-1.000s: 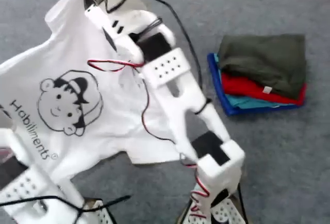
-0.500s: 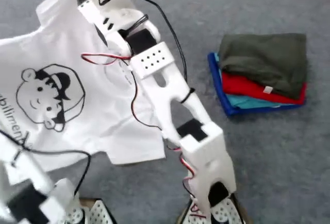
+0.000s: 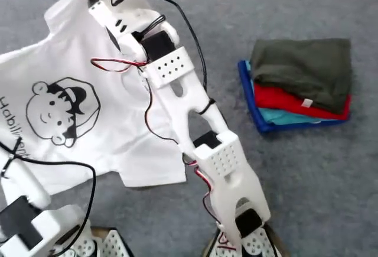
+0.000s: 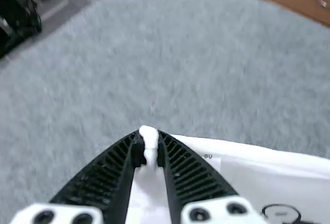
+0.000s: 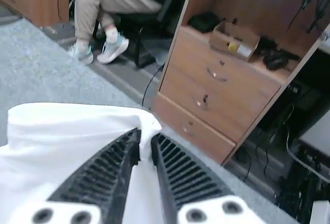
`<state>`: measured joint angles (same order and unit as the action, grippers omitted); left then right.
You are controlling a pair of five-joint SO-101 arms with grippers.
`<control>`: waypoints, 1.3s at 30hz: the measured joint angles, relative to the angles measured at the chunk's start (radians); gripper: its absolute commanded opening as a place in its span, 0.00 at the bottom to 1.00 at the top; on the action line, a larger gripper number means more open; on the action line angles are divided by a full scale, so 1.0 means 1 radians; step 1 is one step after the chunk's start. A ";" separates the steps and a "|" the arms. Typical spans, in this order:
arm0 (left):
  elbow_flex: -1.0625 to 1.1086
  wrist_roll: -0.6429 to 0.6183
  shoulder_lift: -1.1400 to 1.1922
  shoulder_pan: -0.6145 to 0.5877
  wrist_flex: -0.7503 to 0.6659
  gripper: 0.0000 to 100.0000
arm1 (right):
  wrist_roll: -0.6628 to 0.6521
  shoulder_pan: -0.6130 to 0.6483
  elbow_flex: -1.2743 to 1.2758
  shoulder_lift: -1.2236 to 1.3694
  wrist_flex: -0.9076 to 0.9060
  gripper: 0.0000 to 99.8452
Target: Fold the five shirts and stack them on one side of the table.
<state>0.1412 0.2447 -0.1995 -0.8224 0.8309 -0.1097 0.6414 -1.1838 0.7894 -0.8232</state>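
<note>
Now, nearest you, your left hand (image 4: 147, 142) is pinching a bunched edge of the white shirt (image 3: 118, 145), which lies spread over the left half of the grey surface (image 3: 331, 180). A band of grey shows between its hem and the stack of four folded shirts (image 3: 298, 83) at the right. Farther off, your right hand (image 5: 145, 137) pinches the shirt's far corner at the surface's back edge, with wooden drawers (image 5: 206, 95) beyond. Since a second ago the shirt has slid left.
</note>
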 measured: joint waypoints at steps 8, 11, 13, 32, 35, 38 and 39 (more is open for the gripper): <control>0.170 -0.023 -0.132 -0.006 0.021 0.02 | -0.008 0.000 -0.198 -0.002 -0.499 0.00; 0.276 -0.023 -0.218 0.003 0.021 0.02 | -0.072 0.002 -0.270 -0.002 -0.664 0.00; 0.348 -0.023 -0.262 0.003 0.009 0.02 | -0.097 0.015 -0.322 -0.002 -0.766 0.00; 0.816 0.063 -0.729 -0.014 0.081 0.02 | -0.109 0.071 -0.146 -0.184 -0.948 0.00; 0.847 0.063 -0.750 -0.018 0.086 0.02 | -0.109 0.071 0.018 -0.288 -0.948 0.00; 0.855 0.066 -0.753 -0.020 0.086 0.02 | -0.109 0.072 0.181 -0.391 -0.947 0.00; 0.856 0.072 -0.753 -0.020 0.086 0.02 | -0.109 0.072 0.233 -0.417 -0.939 0.00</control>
<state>0.9973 0.3168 -0.9528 -0.8424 0.9168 -0.2186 0.7135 -0.9505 0.3721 -1.7622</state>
